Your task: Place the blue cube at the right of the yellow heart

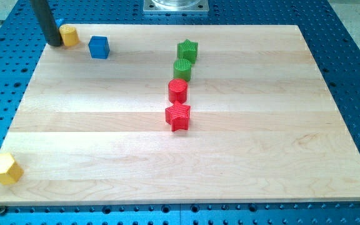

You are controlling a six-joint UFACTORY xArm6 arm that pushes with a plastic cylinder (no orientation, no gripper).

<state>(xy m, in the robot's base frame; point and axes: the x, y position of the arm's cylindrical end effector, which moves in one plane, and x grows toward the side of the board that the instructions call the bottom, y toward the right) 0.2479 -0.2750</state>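
Note:
The blue cube sits near the board's top left corner. A yellow block, which looks like the heart, lies just to its left, with a small gap between them. My tip is the end of the dark rod at the view's top left; it rests against the left side of that yellow block, left of the blue cube. A bit of blue shows behind the rod near the yellow block; I cannot tell what it is.
A green star, a green cylinder, a red cylinder and a red star form a column near the board's middle. A yellow hexagonal block sits at the bottom left corner. The wooden board lies on a blue perforated table.

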